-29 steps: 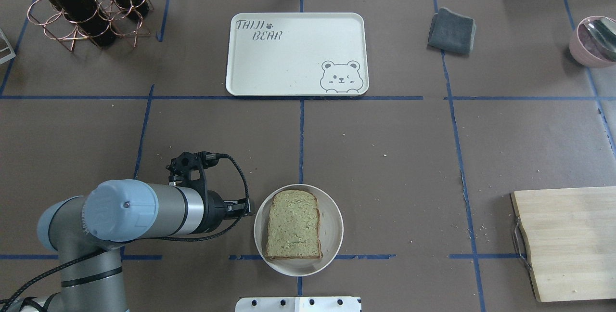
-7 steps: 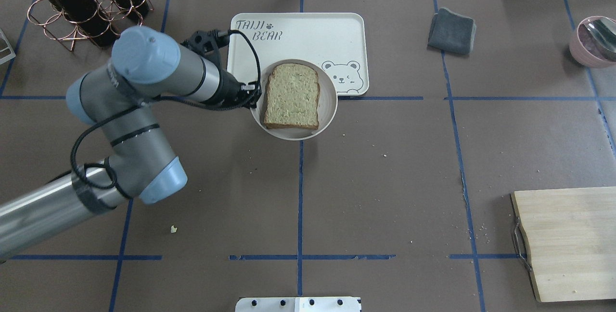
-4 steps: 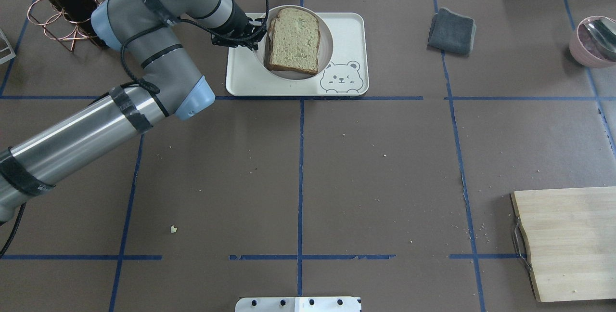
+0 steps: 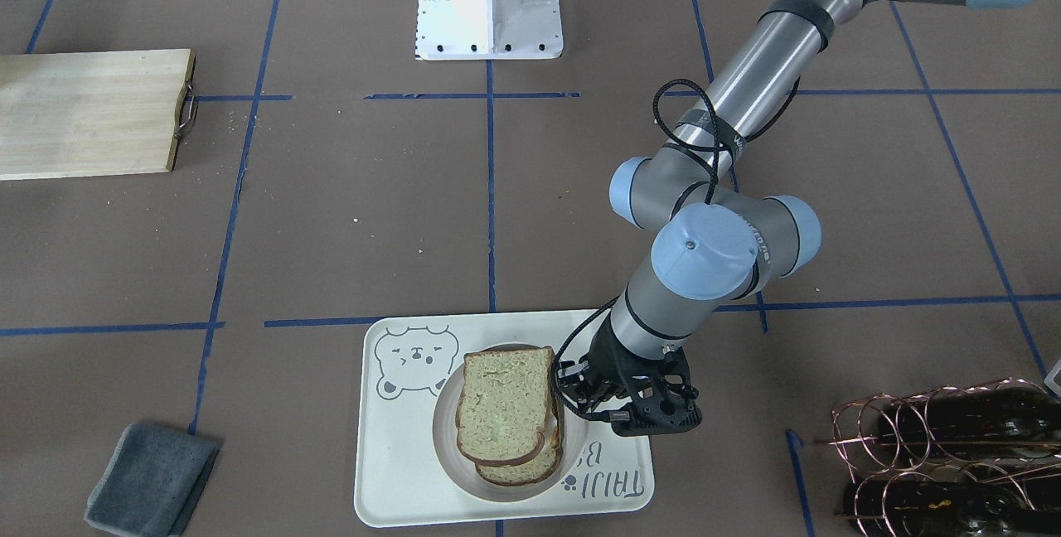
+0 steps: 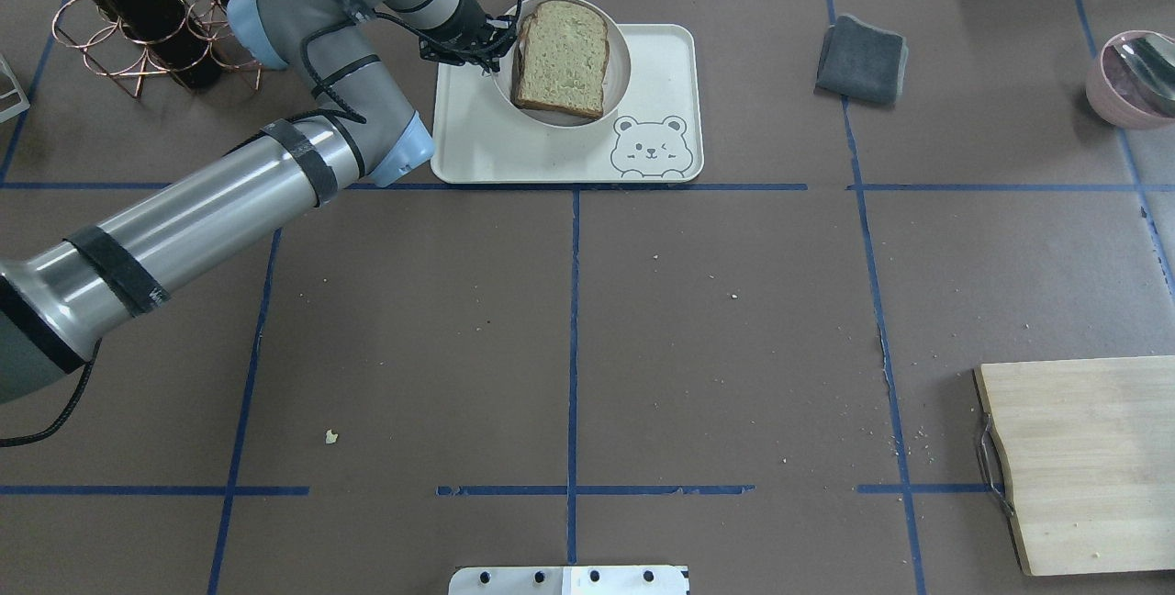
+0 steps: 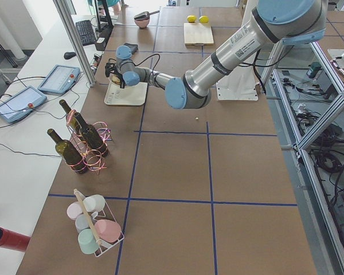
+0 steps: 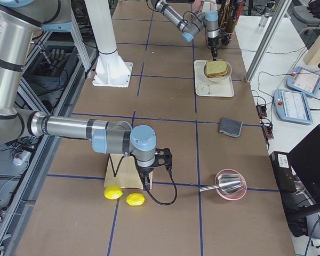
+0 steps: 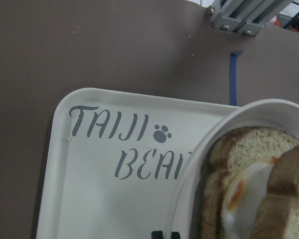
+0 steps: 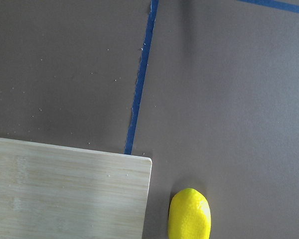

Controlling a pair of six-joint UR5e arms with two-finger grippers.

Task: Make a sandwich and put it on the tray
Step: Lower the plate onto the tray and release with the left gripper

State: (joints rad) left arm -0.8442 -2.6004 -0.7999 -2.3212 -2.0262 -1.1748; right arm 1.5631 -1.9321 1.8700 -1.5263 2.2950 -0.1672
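Observation:
The sandwich (image 5: 560, 58) is two tan bread slices with a white fried egg (image 8: 244, 191) between them, lying on a small round white plate (image 5: 617, 72). My left gripper (image 5: 500, 49) is shut on the plate's left rim and holds it just above the cream tray (image 5: 477, 140), over its far half. The front-facing view shows the sandwich (image 4: 504, 404), the plate (image 4: 448, 437), the tray (image 4: 398, 471) and the left gripper (image 4: 572, 388). My right gripper (image 7: 149, 178) shows only in the exterior right view, beside the wooden board; I cannot tell if it is open or shut.
A wine-bottle rack (image 5: 156, 16) stands left of the tray and a folded grey cloth (image 5: 861, 58) right of it. A pink bowl (image 5: 1134, 76) is at the far right. The wooden board (image 5: 1083, 462) lies front right, with two lemons (image 7: 113, 192) near it.
My left arm has carried the plate with the sandwich from the table's front to over the tray. In the last half second it moved slightly farther away.

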